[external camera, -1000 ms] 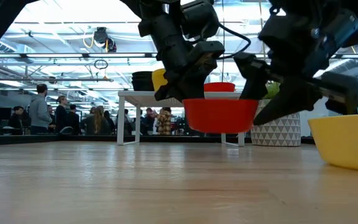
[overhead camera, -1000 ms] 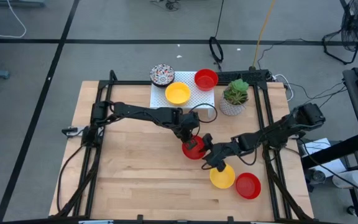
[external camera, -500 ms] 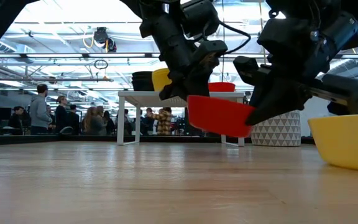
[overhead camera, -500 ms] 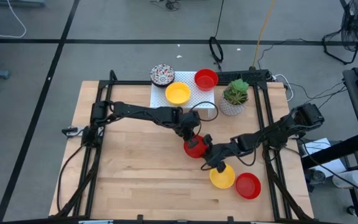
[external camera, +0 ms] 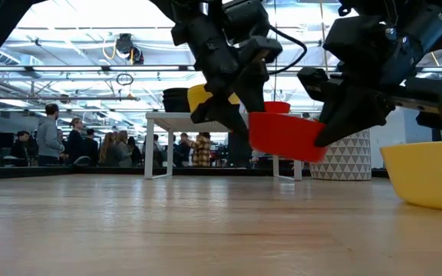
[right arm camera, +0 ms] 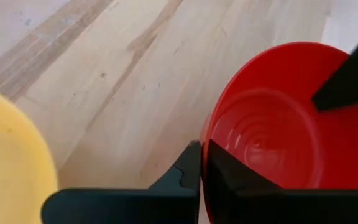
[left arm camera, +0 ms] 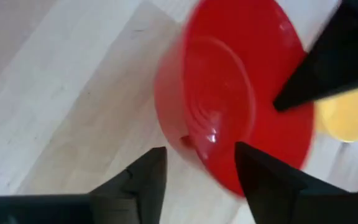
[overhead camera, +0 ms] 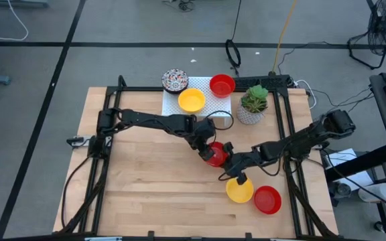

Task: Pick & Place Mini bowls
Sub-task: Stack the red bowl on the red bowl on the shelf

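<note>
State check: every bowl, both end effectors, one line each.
Glossy red mini bowl: airborne, tilted, rim pinched by right end effector.
Right end effector: shut on it.
Left end effector: open, beside that bowl.
Yellow bowl, red bowl: upright on table.
Patterned, yellow, red bowls: upright at the back.

A large open workshop or lab hall: grey floor (overhead camera: 112, 27) with trailing cables (overhead camera: 19, 27), a standing fan (overhead camera: 384, 27), exposed ceiling beams (external camera: 67, 77), and people (external camera: 52, 134) gathered behind a white table (external camera: 206, 119).
</note>
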Action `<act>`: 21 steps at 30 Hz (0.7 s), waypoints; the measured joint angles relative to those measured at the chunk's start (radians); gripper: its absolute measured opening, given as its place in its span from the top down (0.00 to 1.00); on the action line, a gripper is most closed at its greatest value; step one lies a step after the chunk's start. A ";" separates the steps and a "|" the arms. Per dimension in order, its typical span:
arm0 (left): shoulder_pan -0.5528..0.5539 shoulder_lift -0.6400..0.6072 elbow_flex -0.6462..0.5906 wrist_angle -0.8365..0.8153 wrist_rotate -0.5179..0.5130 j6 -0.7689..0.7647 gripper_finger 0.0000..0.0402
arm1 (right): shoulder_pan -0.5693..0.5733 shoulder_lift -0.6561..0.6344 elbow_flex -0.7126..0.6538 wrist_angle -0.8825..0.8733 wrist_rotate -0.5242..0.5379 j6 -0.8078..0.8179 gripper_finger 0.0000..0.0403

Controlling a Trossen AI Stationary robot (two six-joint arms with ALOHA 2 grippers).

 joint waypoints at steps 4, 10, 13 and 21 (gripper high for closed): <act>0.018 -0.037 0.000 0.027 0.019 0.019 0.45 | 0.000 -0.046 0.000 -0.107 -0.002 0.061 1.00; 0.039 -0.128 0.001 0.149 -0.006 0.068 0.40 | 0.007 -0.123 0.000 -0.260 -0.047 0.175 1.00; 0.042 -0.187 0.001 0.169 -0.026 0.114 0.40 | 0.011 -0.187 0.000 -0.337 0.018 0.207 1.00; -0.009 -0.346 0.001 0.158 -0.064 0.226 0.40 | -0.045 -0.412 0.032 -0.395 0.215 0.172 1.00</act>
